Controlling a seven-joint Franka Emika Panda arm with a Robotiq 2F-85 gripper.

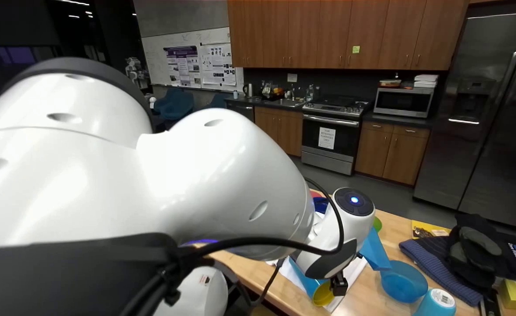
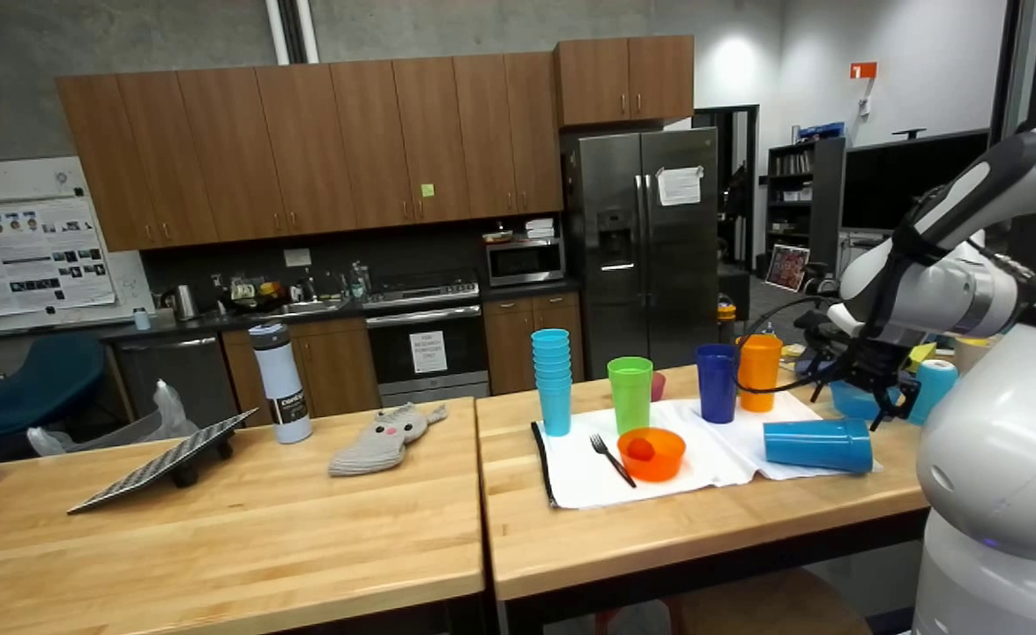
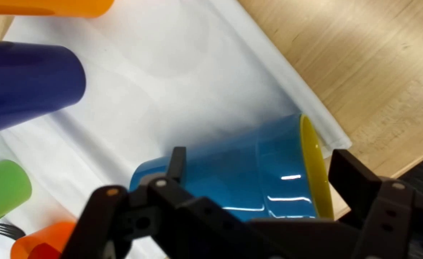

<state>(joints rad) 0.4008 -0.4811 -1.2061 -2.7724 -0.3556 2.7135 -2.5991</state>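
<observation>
A blue cup with a yellow inside (image 3: 225, 172) lies on its side on a white cloth (image 3: 182, 72) in the wrist view. My gripper (image 3: 260, 156) is open over it, one finger (image 3: 177, 163) toward the cup's base, the other (image 3: 351, 176) just past its yellow mouth. Whether either finger touches it I cannot tell; the gripper's body hides the cup's near side. In an exterior view the lying cup (image 2: 817, 444) is near the table's front, with the gripper (image 2: 888, 397) behind its mouth end. A dark blue cup (image 3: 27, 82) stands close by on the cloth.
Also on the table are an orange cup (image 2: 758, 372), a green cup (image 2: 630, 394), stacked light blue cups (image 2: 553, 379), an orange bowl (image 2: 652, 454) and a black fork (image 2: 613, 460). Beyond the gripper are a blue bowl (image 1: 402, 281), a turquoise cup (image 1: 435, 303) and dark fabric (image 1: 473, 245).
</observation>
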